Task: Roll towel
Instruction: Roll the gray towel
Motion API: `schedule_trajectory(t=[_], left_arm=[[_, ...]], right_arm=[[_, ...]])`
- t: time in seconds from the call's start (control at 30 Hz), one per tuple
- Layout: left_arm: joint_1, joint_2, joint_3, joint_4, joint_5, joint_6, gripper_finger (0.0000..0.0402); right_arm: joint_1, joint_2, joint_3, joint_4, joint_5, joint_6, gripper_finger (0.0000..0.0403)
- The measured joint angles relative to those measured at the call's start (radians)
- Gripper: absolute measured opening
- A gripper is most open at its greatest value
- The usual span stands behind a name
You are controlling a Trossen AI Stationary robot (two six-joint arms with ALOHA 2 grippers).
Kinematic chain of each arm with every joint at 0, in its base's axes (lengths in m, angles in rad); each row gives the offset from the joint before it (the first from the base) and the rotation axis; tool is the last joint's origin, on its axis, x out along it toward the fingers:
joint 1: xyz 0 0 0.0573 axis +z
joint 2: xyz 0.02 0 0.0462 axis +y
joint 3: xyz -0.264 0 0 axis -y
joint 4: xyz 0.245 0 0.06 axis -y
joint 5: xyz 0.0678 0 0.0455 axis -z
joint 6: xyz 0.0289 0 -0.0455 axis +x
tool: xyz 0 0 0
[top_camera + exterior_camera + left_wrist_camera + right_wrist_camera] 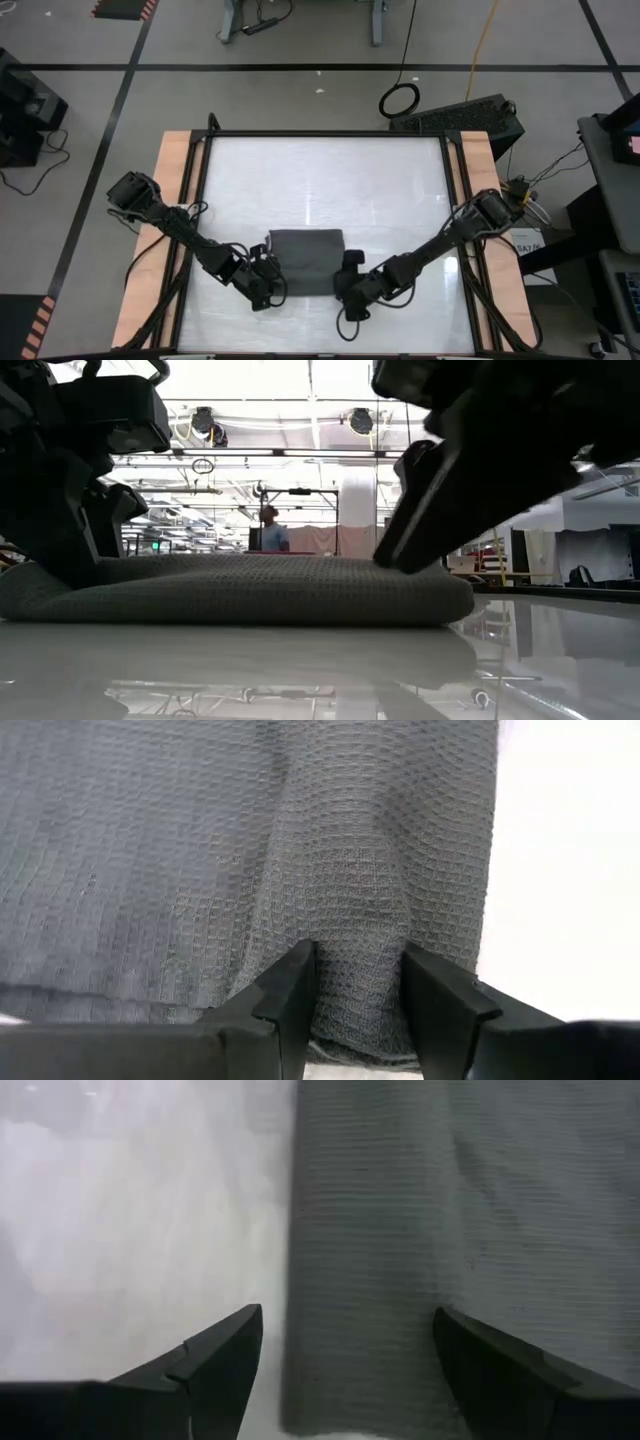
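Glossy white surface (400, 190) carries the folded towel (307, 260) near its front middle. Left claw (355, 1005) pinches a ridge of cloth; right claw (345, 1365) stands spread over the opposite edge, seemingly gripping nothing. Grip both ends level before rolling evenly.

Overhead, table-level and both close wrist cameras all share the towel (306, 260).

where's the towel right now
In the high view the towel lies folded on the near middle of the white table, between the two grippers: the left gripper pinches its left edge, the open right gripper sits at its right edge.
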State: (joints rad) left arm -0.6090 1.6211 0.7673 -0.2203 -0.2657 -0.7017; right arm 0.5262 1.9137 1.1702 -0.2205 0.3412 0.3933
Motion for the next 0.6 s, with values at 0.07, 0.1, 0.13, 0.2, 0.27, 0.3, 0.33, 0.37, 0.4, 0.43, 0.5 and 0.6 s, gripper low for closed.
schedule_trajectory(t=[0.07, 0.1, 0.13, 0.2, 0.27, 0.3, 0.33, 0.37, 0.4, 0.43, 0.5, 0.6], left_arm=[[0.0, 0.0, 0.0, 0.0, 0.0, 0.0, 0.0141], [0.0, 0.0, 0.0, 0.0, 0.0, 0.0, 0.0141], [0.0, 0.0, 0.0, 0.0, 0.0, 0.0, 0.0141], [0.0, 0.0, 0.0, 0.0, 0.0, 0.0, 0.0141], [0.0, 0.0, 0.0, -0.001, 0.0, 0.0, 0.0141], [0.0, 0.0, 0.0, -0.001, 0.0, 0.0, 0.0141], [0.0, 0.0, 0.0, -0.002, -0.001, 0.001, 0.0141], [0.0, 0.0, 0.0, -0.002, -0.002, 0.001, 0.0141], [0.0, 0.0, 0.0, -0.003, -0.003, 0.001, 0.0141], [0.001, 0.0, 0.0, -0.005, -0.005, 0.001, 0.0141], [0.001, 0.0, 0.0, -0.006, -0.005, 0.001, 0.0141], [0.002, 0.0, 0.0, -0.007, -0.005, 0.002, 0.0141]], right_arm=[[-0.011, 0.0, 0.0, 0.007, 0.001, -0.02, 0.03], [-0.016, 0.0, 0.0, 0.008, 0.001, -0.022, 0.0307], [-0.02, 0.0, 0.0, 0.007, 0.001, -0.021, 0.0315], [-0.023, 0.0, 0.0, 0.006, 0.0, -0.021, 0.0332], [-0.025, 0.0, 0.0, 0.006, -0.002, -0.022, 0.0347], [-0.028, 0.0, 0.0, 0.005, -0.008, -0.024, 0.0352], [-0.029, 0.0, 0.0, 0.003, -0.011, -0.023, 0.0355], [-0.031, 0.0, 0.0, -0.001, -0.014, -0.022, 0.0356], [-0.034, 0.0, 0.0, -0.003, -0.022, -0.022, 0.0355], [-0.039, 0.0, -0.004, 0.0, -0.033, -0.022, 0.0353], [-0.048, 0.0, -0.019, 0.001, -0.046, -0.017, 0.0345], [-0.06, 0.0, -0.048, 0.022, -0.059, -0.015, 0.0328]])
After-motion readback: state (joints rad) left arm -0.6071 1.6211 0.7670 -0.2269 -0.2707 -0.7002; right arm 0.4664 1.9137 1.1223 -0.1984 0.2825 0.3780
